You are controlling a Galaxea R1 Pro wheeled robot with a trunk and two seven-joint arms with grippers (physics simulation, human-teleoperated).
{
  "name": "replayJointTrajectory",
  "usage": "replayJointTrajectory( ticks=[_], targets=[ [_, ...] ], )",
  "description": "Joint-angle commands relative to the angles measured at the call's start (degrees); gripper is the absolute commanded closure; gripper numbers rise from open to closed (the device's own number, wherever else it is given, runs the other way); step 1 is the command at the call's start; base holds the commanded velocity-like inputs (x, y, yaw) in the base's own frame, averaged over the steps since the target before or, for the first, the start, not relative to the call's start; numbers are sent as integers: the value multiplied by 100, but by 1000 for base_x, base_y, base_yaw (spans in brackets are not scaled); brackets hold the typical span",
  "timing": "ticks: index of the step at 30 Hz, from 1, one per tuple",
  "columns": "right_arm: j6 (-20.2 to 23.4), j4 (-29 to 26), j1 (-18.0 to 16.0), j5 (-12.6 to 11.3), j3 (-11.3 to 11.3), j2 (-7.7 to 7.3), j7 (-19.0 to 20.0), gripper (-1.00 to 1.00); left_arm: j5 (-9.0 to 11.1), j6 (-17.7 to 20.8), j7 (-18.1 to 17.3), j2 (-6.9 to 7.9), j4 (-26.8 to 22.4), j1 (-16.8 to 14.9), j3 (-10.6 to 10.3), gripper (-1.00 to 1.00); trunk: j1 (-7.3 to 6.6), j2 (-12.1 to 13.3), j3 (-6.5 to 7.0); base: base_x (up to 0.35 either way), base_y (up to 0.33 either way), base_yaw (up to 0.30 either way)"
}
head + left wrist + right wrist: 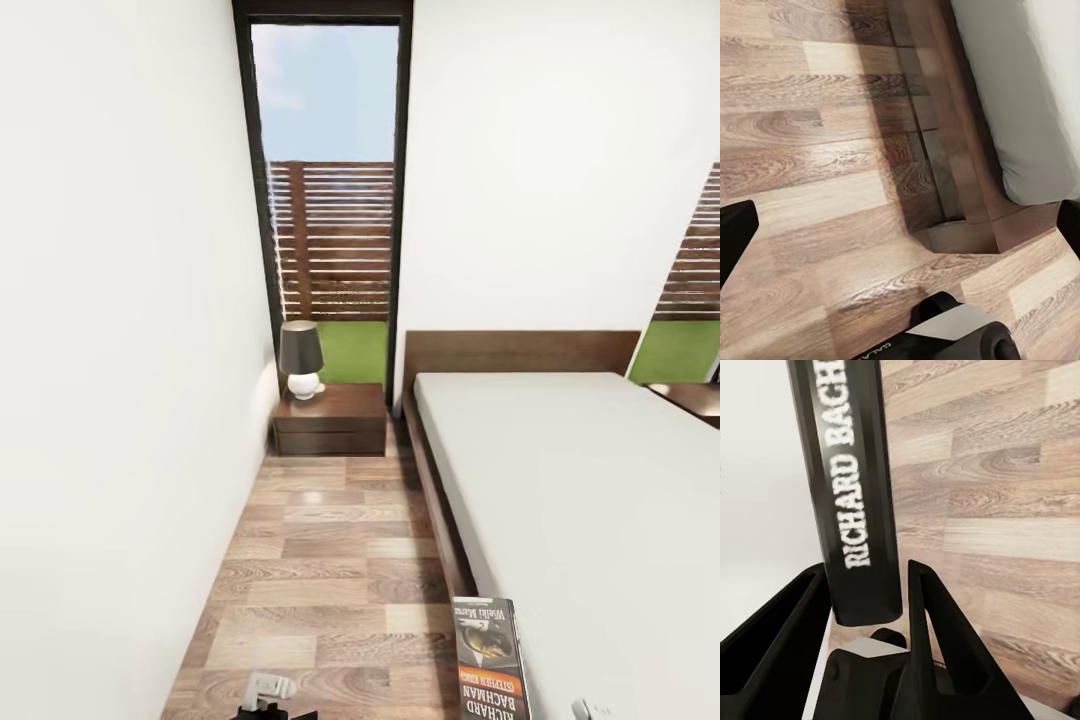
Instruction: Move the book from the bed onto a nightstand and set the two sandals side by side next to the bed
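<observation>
Head view: book at bed edge, nightstand with lamp by window; left wrist: left gripper spread open over floor; right wrist: right gripper fingers straddle book spine, grip unclear.

The book runs off the head view's bottom edge, its small upper lettering too blurred to read. In the right wrist view its spine lettering is cut after "RICHARD BACH". The bed leaves the frame at right and bottom. A second nightstand shows as a cropped corner behind the bed.
</observation>
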Motion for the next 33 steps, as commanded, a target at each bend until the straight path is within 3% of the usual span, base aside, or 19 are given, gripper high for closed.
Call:
replayJointTrajectory(
  ticks=[1,8,33],
  targets=[
    [60,-6,-3,-62,22,-5,11,100,-25,-13,-25,-3,7,-6,41,-100,1,-8,-9,0,0,202],
    [60,-6,-3,-62,22,-5,11,100,-25,-13,-25,-3,6,-6,41,-100,1,-8,-9,190,9,135],
    [60,2,-3,-62,25,-5,-2,100,-25,-13,-25,-3,5,-6,41,-100,1,-8,-9,327,17,2]
  ],
)
